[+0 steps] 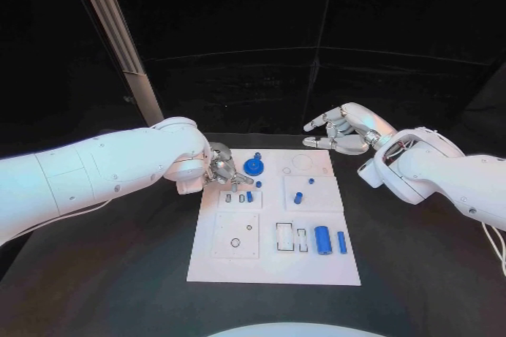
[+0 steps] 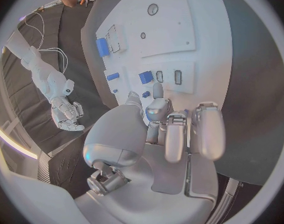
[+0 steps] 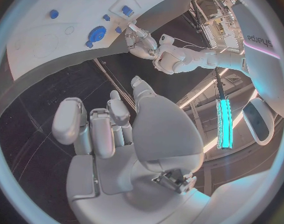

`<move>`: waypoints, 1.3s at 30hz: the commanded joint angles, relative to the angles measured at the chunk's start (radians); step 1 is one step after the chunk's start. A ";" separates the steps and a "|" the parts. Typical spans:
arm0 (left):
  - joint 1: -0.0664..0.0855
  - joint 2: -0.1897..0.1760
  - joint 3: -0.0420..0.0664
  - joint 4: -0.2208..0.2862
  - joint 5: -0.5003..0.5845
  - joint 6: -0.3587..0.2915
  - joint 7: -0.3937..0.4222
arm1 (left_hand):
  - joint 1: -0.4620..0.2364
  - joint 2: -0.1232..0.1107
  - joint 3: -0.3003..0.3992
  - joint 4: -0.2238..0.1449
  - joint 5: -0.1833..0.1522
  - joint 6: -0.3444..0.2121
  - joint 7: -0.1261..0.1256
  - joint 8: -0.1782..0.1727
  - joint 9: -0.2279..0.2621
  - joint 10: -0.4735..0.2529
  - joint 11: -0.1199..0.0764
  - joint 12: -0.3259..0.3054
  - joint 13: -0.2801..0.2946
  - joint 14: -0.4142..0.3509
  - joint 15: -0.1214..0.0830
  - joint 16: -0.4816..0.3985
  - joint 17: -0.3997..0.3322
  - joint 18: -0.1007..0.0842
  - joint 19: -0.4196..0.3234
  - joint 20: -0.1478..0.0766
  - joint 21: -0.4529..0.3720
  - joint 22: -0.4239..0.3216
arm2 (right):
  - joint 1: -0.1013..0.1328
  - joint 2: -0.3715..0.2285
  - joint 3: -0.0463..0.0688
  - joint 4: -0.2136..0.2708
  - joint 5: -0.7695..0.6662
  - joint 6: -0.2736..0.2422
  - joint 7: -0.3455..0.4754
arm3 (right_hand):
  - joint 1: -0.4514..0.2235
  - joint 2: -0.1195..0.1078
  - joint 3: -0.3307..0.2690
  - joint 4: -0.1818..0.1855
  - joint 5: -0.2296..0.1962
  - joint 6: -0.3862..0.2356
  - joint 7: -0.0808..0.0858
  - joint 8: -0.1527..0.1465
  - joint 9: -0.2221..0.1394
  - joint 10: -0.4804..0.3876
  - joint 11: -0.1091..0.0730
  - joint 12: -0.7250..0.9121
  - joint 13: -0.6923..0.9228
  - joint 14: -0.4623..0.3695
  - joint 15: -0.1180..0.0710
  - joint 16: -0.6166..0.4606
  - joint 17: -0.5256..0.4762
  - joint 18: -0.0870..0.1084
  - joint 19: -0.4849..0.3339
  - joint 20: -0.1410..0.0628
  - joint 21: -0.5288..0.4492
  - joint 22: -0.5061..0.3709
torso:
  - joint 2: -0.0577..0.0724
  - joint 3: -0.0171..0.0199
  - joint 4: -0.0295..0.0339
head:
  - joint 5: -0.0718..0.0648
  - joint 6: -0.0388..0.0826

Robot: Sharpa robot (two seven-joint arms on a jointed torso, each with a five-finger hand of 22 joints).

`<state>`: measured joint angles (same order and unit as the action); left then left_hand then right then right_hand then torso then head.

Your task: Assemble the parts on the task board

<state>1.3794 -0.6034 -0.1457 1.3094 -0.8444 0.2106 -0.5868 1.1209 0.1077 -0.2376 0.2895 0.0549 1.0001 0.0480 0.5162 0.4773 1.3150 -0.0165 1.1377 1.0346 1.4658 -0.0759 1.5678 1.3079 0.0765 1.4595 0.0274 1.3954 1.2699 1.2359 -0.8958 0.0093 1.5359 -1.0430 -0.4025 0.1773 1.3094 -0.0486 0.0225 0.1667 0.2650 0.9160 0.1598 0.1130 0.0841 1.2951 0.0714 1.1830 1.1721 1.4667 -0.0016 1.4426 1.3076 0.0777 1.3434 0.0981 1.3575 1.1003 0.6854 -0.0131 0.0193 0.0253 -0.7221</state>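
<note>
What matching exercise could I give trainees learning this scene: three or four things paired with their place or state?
Things:
1. left hand
2. right hand
3. blue cylinder
4. round blue part

Places or states:
A. lying on the task board near its right edge, in the near half
B. off the board, beyond its far right corner, holding nothing
C. over the board's far left part, fingers down at a small part
D. on the board's far edge region, just right of the left hand

Pairs: 1-C, 2-B, 3-A, 4-D
</note>
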 commanded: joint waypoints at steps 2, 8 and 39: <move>0.002 0.016 -0.001 -0.011 -0.032 0.025 -0.035 | -0.013 0.001 -0.007 -0.001 -0.003 -0.008 0.001 0.009 0.008 0.003 -0.005 0.005 0.002 0.105 -0.006 0.003 0.263 -0.018 0.008 0.000 0.004 0.003 | 0.002 0.005 0.001 -0.005 0.005 0.024 -0.005 | -0.008 0.002 -0.004 0.001 0.003 0.001 -0.002 0.006 0.000 -0.009 -0.001 -0.006 -0.001 0.053 -0.006 -0.006 0.042 0.016 -0.007 0.001 -0.006 -0.003 | 0.001 -0.0017 0.0011 | 0.003 -0.004; 0.003 0.042 -0.003 -0.032 -0.033 0.035 -0.040 | -0.008 0.002 -0.011 -0.003 -0.003 -0.013 0.000 0.016 0.019 0.003 -0.006 0.006 0.004 0.105 -0.006 0.003 0.263 -0.018 0.007 0.000 0.005 0.004 | 0.003 0.010 0.001 -0.011 0.003 0.026 -0.012 | -0.009 0.003 -0.006 0.002 0.004 0.001 -0.002 0.007 0.000 -0.009 -0.001 -0.006 -0.001 0.052 -0.006 -0.007 0.040 0.016 -0.008 0.001 -0.008 -0.007 | 0.002 -0.0019 0.0019 | 0.008 -0.008; 0.000 0.120 -0.016 -0.107 -0.033 0.109 -0.050 | 0.026 0.009 -0.012 -0.013 -0.002 -0.032 -0.001 0.038 0.058 0.002 -0.007 0.012 0.010 0.105 -0.007 0.003 0.263 -0.019 0.007 -0.001 0.010 0.013 | 0.003 0.024 0.001 -0.019 0.000 0.029 -0.022 | -0.011 0.011 -0.022 0.013 0.022 -0.002 -0.003 0.011 -0.001 -0.018 -0.002 -0.018 -0.014 0.049 -0.007 -0.019 0.026 0.021 -0.020 0.000 -0.024 -0.033 | 0.001 -0.0007 0.0015 | 0.014 -0.026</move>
<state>1.3789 -0.4853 -0.1610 1.2034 -0.8691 0.2916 -0.6302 1.1383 0.1173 -0.2469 0.2800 0.0549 0.9753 0.0444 0.5487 0.5343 1.3149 -0.0163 1.1463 1.0438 1.4668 -0.0769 1.5678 1.3076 0.0766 1.4593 0.0273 1.4005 1.2824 1.2361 -0.8721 0.0092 1.5168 -1.0434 -0.3799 0.1546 1.3026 -0.0417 0.0073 0.1787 0.2823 0.9160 0.1599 0.1201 0.0837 1.2843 0.0679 1.1687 1.1587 1.4667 -0.0016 1.4267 1.3074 0.0875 1.3312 0.0999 1.3390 1.0680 0.6866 -0.0135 0.0206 0.0403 -0.7477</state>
